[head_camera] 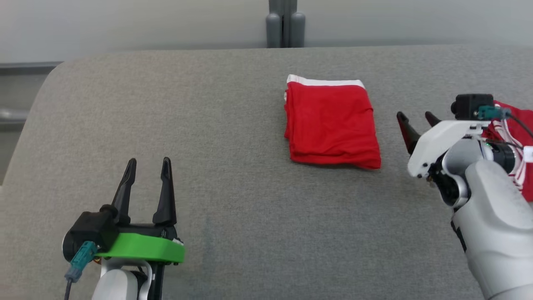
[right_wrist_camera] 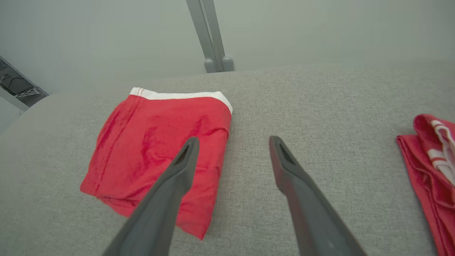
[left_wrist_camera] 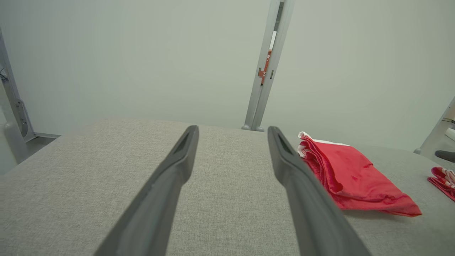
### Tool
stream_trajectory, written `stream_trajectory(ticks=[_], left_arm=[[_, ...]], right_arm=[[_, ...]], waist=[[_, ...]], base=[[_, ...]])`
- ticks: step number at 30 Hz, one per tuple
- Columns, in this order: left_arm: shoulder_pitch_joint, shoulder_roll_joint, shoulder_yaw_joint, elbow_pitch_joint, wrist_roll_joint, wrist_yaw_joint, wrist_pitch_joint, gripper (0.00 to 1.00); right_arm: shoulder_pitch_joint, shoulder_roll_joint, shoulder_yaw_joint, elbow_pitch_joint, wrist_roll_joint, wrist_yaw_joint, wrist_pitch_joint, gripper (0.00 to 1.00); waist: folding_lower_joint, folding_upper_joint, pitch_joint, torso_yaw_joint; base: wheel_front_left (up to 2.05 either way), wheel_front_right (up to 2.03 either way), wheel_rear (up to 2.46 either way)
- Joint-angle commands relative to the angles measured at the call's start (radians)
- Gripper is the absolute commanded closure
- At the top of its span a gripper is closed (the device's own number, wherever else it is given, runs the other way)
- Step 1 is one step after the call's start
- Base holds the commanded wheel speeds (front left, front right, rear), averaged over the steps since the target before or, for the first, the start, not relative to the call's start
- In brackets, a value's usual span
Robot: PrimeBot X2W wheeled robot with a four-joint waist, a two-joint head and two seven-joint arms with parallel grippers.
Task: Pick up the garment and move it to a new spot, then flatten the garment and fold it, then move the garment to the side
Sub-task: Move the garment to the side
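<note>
A red garment point(head_camera: 331, 123) with a white waistband lies folded into a neat rectangle on the grey table, right of centre; it also appears as the red garment point(left_wrist_camera: 350, 176) in the left wrist view and the red garment point(right_wrist_camera: 156, 153) in the right wrist view. My right gripper point(head_camera: 416, 118) hovers just right of it, open and empty, its left finger over the garment's near edge in its own wrist view point(right_wrist_camera: 231, 142). Far off at the lower left, my left gripper point(head_camera: 149, 163) is open and empty too, its fingers spread over bare cloth point(left_wrist_camera: 233, 131).
A second red garment with white stripes point(head_camera: 514, 143) lies folded at the table's right edge, partly behind my right arm; it shows as the striped garment point(right_wrist_camera: 432, 170). A grey post point(head_camera: 285, 25) stands behind the table's far edge. The grey table point(head_camera: 229, 187) has a rounded far-left corner.
</note>
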State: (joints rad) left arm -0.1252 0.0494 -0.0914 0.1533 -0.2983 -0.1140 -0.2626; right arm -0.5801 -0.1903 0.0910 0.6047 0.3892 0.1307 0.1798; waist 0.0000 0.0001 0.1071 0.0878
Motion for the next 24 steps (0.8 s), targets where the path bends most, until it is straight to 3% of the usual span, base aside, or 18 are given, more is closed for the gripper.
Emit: stream_trajectory(ticks=[1, 6, 13, 19, 20, 21, 24], left_arm=[[-0.017, 0.003, -0.004, -0.007, -0.005, 0.004, -0.002, 0.0], [-0.037, 0.002, -0.024, -0.017, -0.02, 0.01, -0.001, 0.0], [-0.056, 0.002, -0.043, -0.039, -0.042, 0.02, -0.001, 0.0], [-0.079, 0.002, -0.049, -0.053, -0.07, 0.038, -0.001, 0.0], [-0.081, 0.002, -0.049, -0.057, -0.07, 0.039, -0.001, 0.0], [-0.084, 0.003, -0.048, -0.063, -0.073, 0.042, -0.001, 0.0], [-0.087, 0.002, -0.046, -0.071, -0.076, 0.044, -0.001, 0.0]], right_arm=[[-0.03, 0.005, -0.014, 0.023, 0.002, 0.0, 0.035, 0.0], [-0.122, 0.009, -0.099, 0.137, -0.053, 0.0, 0.179, 0.0], [-0.18, 0.047, -0.228, 0.225, -0.169, 0.0, 0.232, 0.0], [-0.179, 0.075, -0.266, 0.267, -0.255, 0.0, 0.287, 0.0], [-0.175, 0.081, -0.257, 0.268, -0.265, 0.0, 0.297, 0.42], [-0.172, 0.085, -0.241, 0.265, -0.279, 0.0, 0.309, 1.0], [-0.166, 0.06, -0.179, 0.239, -0.331, -0.001, 0.341, 1.0]], waist=[[0.0, -0.0001, 0.076, 0.089], [0.0, -0.0001, 0.128, 0.163], [0.0, -0.0001, 0.186, 0.217], [0.0, -0.0001, 0.222, 0.23], [0.0, -0.0001, 0.225, 0.228], [0.0, -0.0001, 0.229, 0.224], [0.0, -0.0001, 0.232, 0.204]], base=[[0.0, 0.0, 0.0], [0.0, 0.0, 0.0], [0.0, 0.0, 0.0], [0.0, 0.0, 0.0], [0.0, 0.0, 0.0], [0.0, 0.0, 0.0], [0.0, 0.0, 0.0]])
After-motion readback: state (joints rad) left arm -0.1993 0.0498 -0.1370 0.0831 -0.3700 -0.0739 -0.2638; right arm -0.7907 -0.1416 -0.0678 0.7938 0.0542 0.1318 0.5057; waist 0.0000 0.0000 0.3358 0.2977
